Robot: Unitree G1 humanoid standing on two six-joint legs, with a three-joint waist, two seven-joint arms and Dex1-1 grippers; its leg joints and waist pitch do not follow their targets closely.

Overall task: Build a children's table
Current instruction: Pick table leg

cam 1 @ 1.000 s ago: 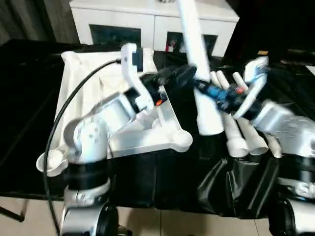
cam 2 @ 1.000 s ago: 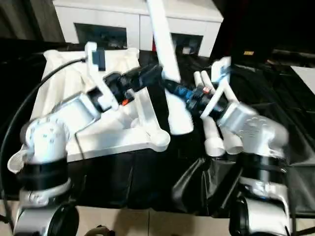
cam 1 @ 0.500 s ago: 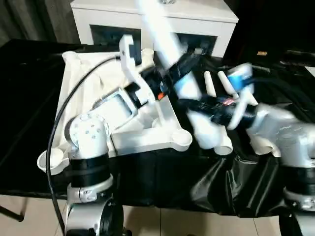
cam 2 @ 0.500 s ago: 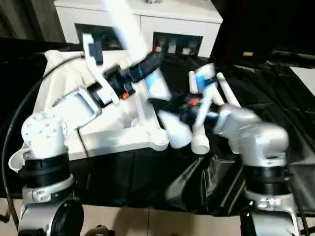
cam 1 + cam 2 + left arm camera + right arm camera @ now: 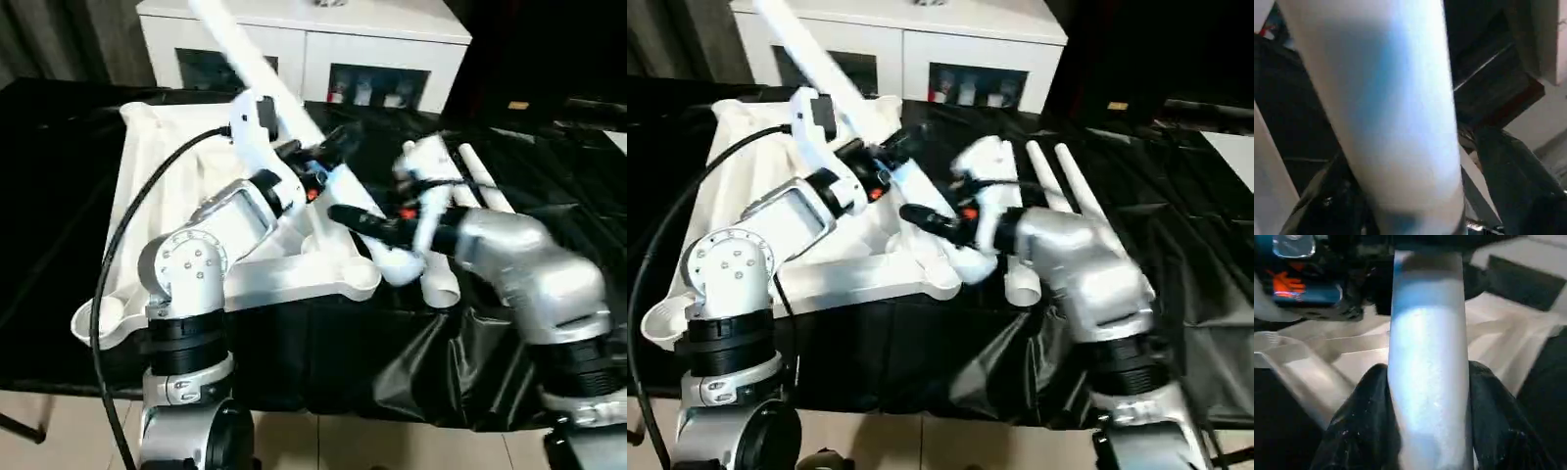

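Black sheeting (image 5: 549, 196) is covering the work surface and hanging in folds over its near edge, above a light floor (image 5: 392, 446). Behind it, a white glass-doored cabinet (image 5: 313, 44) is standing against the far side. On the robot's left part of the surface, the white tabletop (image 5: 167, 186) is lying underside up, ribs and round corner sockets showing; its near corner socket (image 5: 361, 279) is sitting close to the table's front edge, and its left near corner (image 5: 98, 318) is reaching that edge. One long white leg (image 5: 284, 108) is slanting across the tabletop, its thin end rising toward the cabinet and its wide end (image 5: 397, 264) low beside the near corner socket. The right gripper (image 5: 1425, 377) is clamping this leg near the wide end, one black finger on each side. The left gripper (image 5: 328, 152) is lying against the same leg higher up; its fingers are straddling the tube, but whether they are pressing it cannot be told. Further spare legs (image 5: 475, 176) are lying on the sheeting to the right, leaving open sheeting beyond them. No legible writing is showing.
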